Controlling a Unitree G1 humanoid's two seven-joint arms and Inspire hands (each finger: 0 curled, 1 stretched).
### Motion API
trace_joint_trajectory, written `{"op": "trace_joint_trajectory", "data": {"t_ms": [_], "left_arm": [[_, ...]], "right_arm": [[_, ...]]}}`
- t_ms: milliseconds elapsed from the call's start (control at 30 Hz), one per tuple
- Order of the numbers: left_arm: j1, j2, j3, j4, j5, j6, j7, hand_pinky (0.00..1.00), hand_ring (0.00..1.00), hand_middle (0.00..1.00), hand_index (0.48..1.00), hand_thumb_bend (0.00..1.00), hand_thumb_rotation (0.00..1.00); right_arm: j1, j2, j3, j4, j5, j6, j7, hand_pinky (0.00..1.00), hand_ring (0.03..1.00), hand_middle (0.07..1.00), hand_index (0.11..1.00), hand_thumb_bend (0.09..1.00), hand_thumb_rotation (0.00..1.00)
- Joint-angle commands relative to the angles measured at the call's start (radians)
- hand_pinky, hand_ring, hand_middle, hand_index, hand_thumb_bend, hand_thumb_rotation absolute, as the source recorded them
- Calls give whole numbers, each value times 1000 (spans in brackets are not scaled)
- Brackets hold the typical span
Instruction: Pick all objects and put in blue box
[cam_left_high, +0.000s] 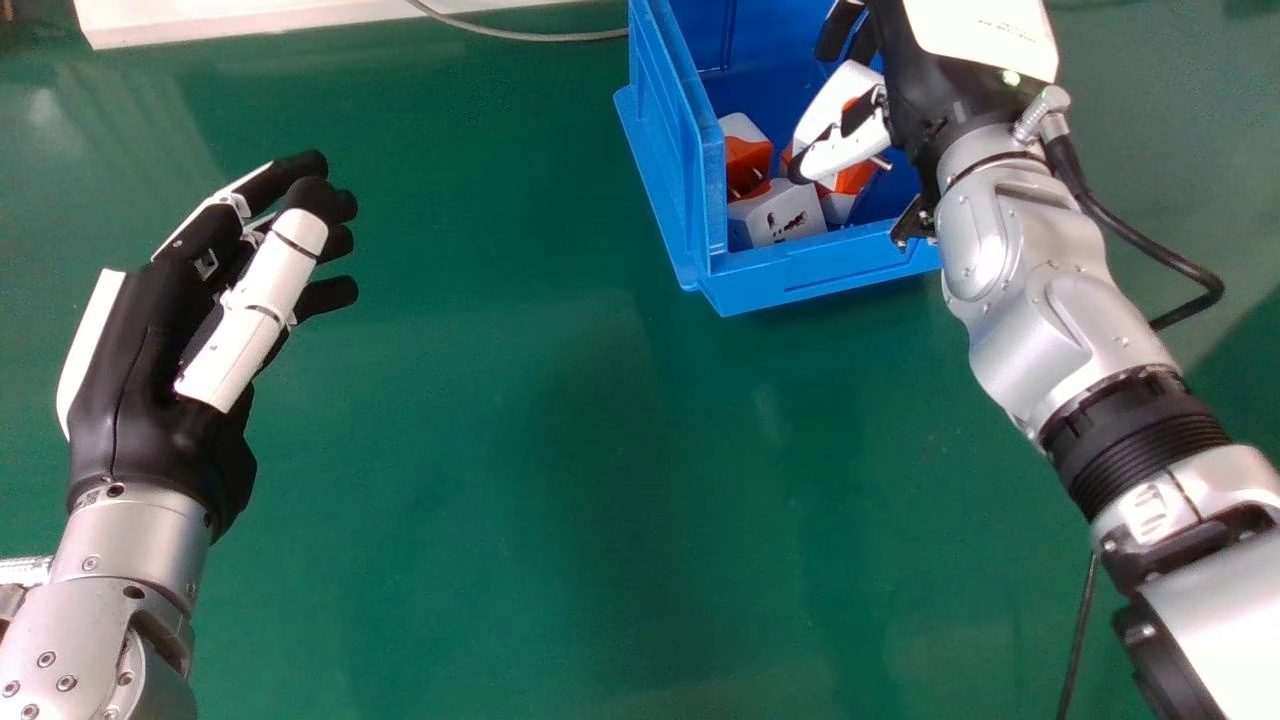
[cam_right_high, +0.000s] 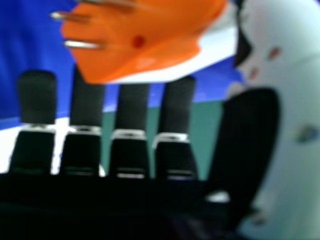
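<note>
Green table (cam_left_high: 560, 450); far right, blue box (cam_left_high: 800, 280), orange and white adapters (cam_left_high: 748, 160); left hand (cam_left_high: 150, 370) black and white, forearm (cam_left_high: 130, 545) silver

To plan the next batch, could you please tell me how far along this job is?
At least two white-and-orange plastic plug adapters lie in the blue plastic box. Another is by the bent fingers of the right hand, at the box; whether it is gripped I can't tell. Probably left: release it, then lift the hand out.
</note>
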Motion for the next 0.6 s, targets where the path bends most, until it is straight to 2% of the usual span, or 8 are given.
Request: {"op": "trace_joint_trajectory", "data": {"t_ms": [0,133,167,200,267,367,467,567], "left_arm": [[-9,5,8,-29,-15,1,6,741,804,784,802,525,509],[-15,3,5,-25,-12,3,9,738,803,784,803,522,505],[-17,2,4,-26,-12,7,10,736,803,785,805,518,501],[-19,2,2,-26,-11,9,12,736,803,785,805,518,501],[-21,2,0,-27,-11,11,15,737,806,788,808,510,496],[-24,2,-2,-22,-10,10,19,738,807,790,810,502,491],[-30,2,-7,-18,-9,9,22,736,807,790,810,501,489],[-33,2,-9,-4,-6,0,21,737,808,791,811,499,488]], "right_arm": [[-41,-17,-9,-26,18,-13,15,329,432,529,556,489,0],[-37,-32,4,-24,21,-19,37,349,440,582,591,487,0],[-38,-36,11,-26,13,-14,47,425,529,647,637,518,0],[-39,-40,18,-28,6,-7,57,425,529,647,637,518,0],[-40,-45,28,-34,-4,4,67,554,686,771,740,555,42],[-40,-47,39,-34,-10,15,64,683,836,883,850,581,103],[-39,-47,48,-31,-12,22,59,716,869,906,876,586,124],[-35,-49,55,-33,-17,26,53,824,947,962,949,596,205]]}}
